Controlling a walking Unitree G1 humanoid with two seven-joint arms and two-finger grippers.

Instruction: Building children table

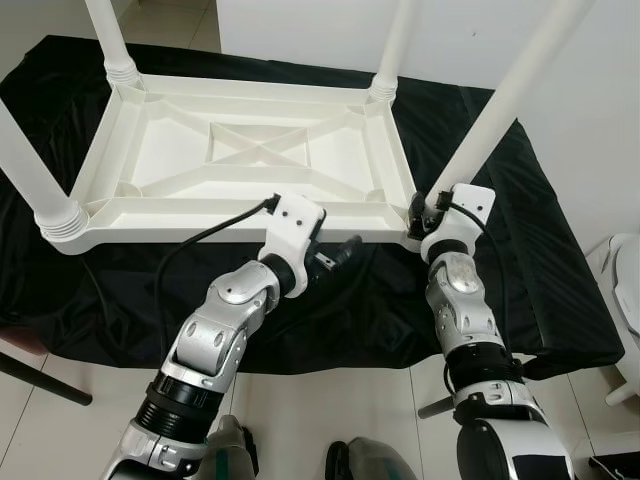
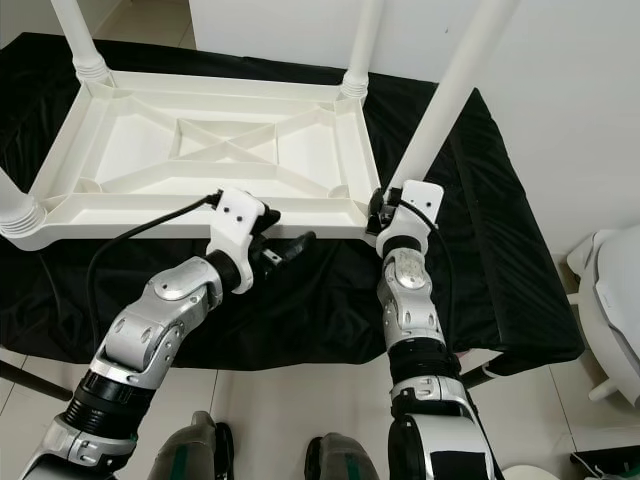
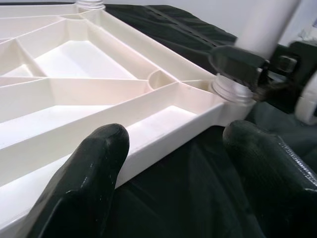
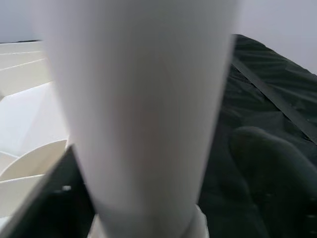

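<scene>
Left eye view, contents by size: black cloth [image 1: 560, 290], spread over a low surface, draped to a pale tiled floor [image 1: 330, 400]; white wall [image 1: 600, 100] behind and to the right; white plastic children's table [image 1: 250, 160], turned upside down on the cloth, ribbed underside up with a crossed brace at centre, near long edge toward the robot; four white legs standing up from the corners: far-left leg [image 1: 108, 35], far-right leg [image 1: 395, 45], near-left leg [image 1: 30, 170] seated in its ringed socket, near-right leg [image 1: 500, 105] leaning up and away to the right from the near-right corner. Left arm, silver, bent, black cable looped along it; left gripper [image 1: 335, 255] just in front of the table's near edge, above the cloth, pointing right toward the near-right corner; fingers [image 3: 96, 163] released and apart, holding nothing, table edge between them in the left wrist view. Right arm, silver, reaching straight forward; right gripper [image 1: 422, 215] at the near-right corner, open around the base of the near-right leg just above its socket; leg close between the two dark fingers [image 4: 267, 163] in the right wrist view. Part of a white object [image 1: 625, 280] at the right edge, beside the cloth; too little visible to identify.
</scene>
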